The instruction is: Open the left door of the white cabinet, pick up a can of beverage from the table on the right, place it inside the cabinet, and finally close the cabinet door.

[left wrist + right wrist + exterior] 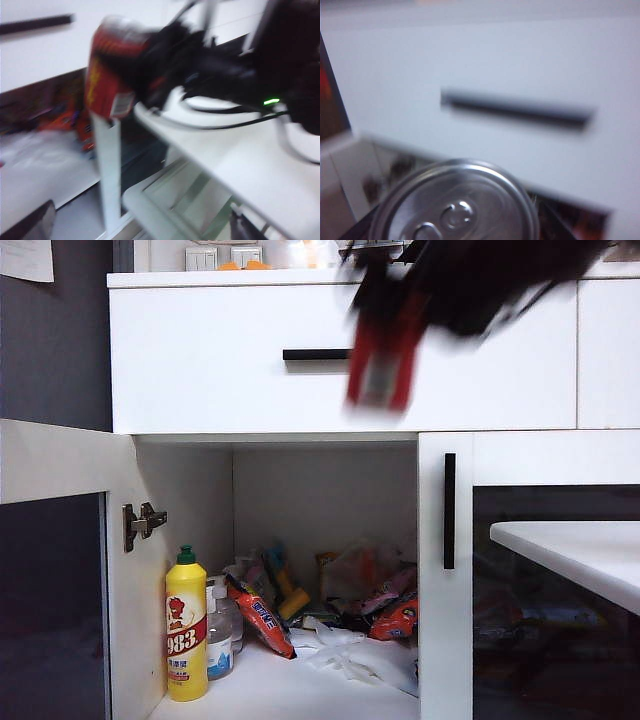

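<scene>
The white cabinet (200,380) has its left door (55,570) swung wide open toward me. The red can of beverage (382,355) hangs blurred in front of the drawer, above the open compartment, with my right gripper (385,335) shut on it. The right wrist view shows the can's silver top (455,205) close below the drawer handle (517,110). The left wrist view also catches the can (107,75) held in the black right gripper, beside the white table (235,170). My left gripper (137,227) is open and empty, two dark fingers (30,225) showing, outside the exterior view.
Inside the compartment stand a yellow bottle (186,625) and a clear pump bottle (220,635), with snack packets and plastic bags (350,625) heaped behind. The right glass door (445,640) is shut, black handle (449,510). The table edge (575,550) juts in on the right.
</scene>
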